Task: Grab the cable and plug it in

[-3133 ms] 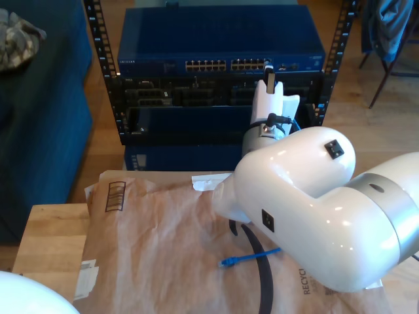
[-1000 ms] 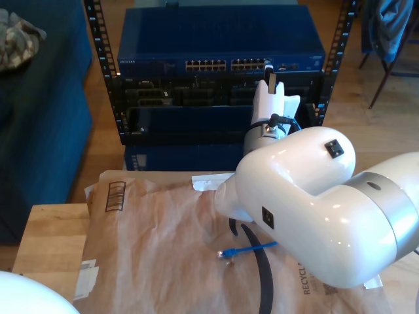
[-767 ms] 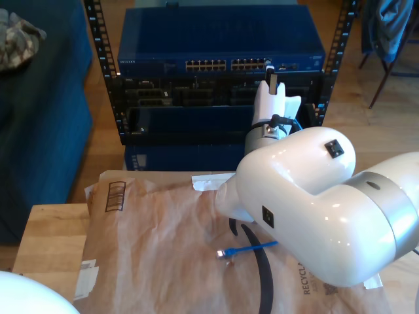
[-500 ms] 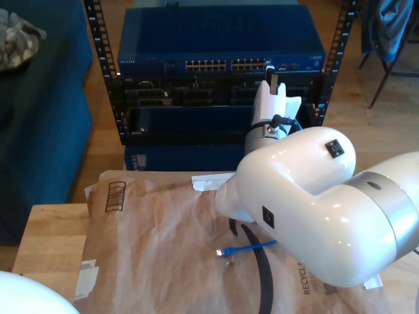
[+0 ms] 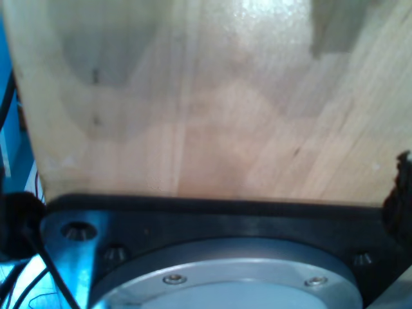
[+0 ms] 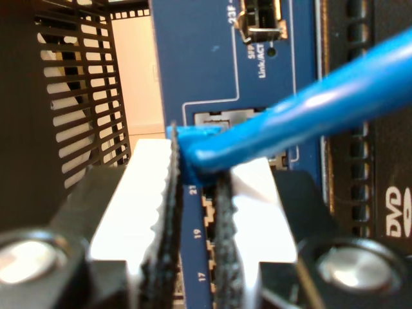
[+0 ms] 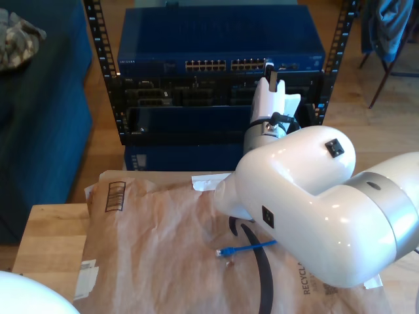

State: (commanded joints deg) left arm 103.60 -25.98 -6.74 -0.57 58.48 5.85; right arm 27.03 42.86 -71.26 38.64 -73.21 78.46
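Readable text, second wrist view: blue switch panel [image 6: 212, 71] carries port numbers "17", "19", "21", and "23F" with "Link/ACT" beside an upper port. Black unit [image 6: 386, 193] reads "DVD". Exterior view: brown paper [image 7: 163, 248] printed "RECY…", partly hidden.

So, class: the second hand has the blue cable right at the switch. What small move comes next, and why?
Probably ease my second hand straight forward. It is shut on the cable, whose plug end sits just before a port opening on the blue switch, apparently not yet seated.
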